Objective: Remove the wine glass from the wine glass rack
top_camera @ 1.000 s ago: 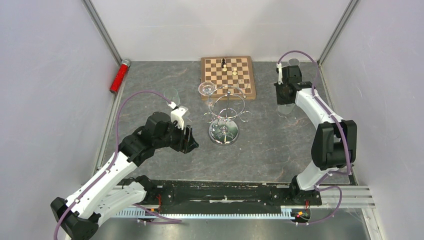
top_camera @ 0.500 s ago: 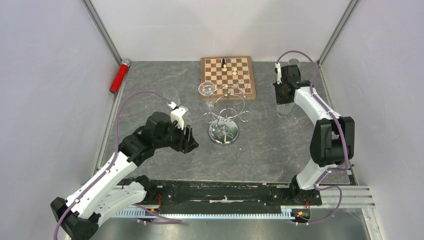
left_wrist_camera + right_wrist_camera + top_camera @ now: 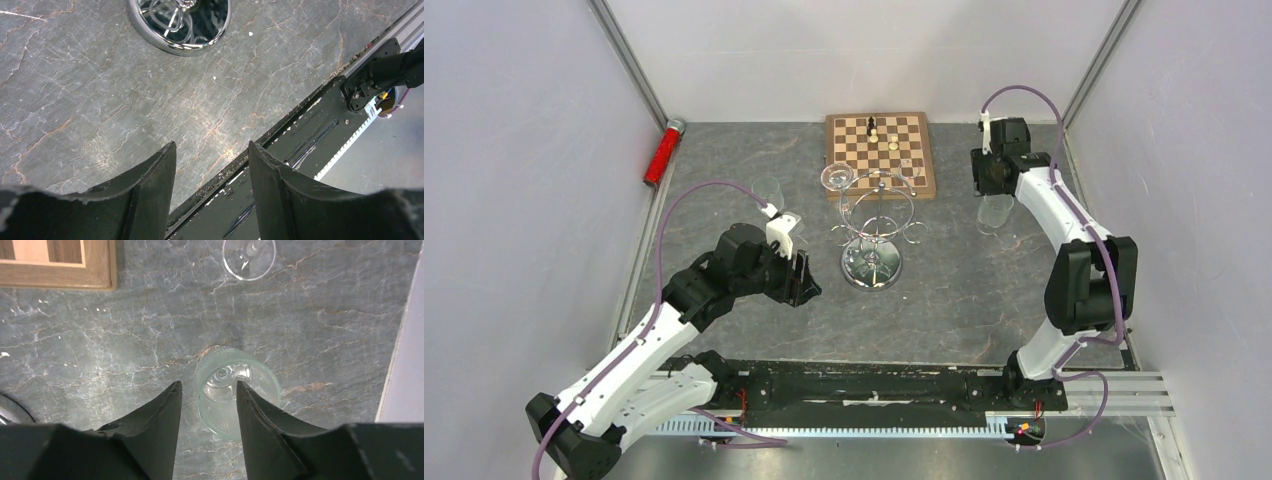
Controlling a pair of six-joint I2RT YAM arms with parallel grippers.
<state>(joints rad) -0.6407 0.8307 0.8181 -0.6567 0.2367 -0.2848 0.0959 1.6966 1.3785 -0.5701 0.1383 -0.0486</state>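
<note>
Rack: the wine glass rack (image 3: 873,232) stands mid-table, chrome wire on a round mirrored base.
Glass to take: one wine glass (image 3: 836,178) hangs at the rack's far-left side, on a loop arm.
Glass axis: its stem looks roughly upright; which end is up is too small to tell.
Left gripper: the left gripper (image 3: 211,146) sits to the near-left of the rack, fingers apart, nothing between them. The rack's base is ahead of the fingertips in the wrist view.
Right gripper: the right gripper (image 3: 208,384) is well off to the rack's far-right, fingers apart, poised above a freestanding glass (image 3: 996,213) without gripping it.
Nearer arm: the left, as I judge it. The hanging glass is on its side of the rack, farther back and higher than its fingers.
What the move turns on: reaching up and past the rack's left loops without knocking the wire.
</note>
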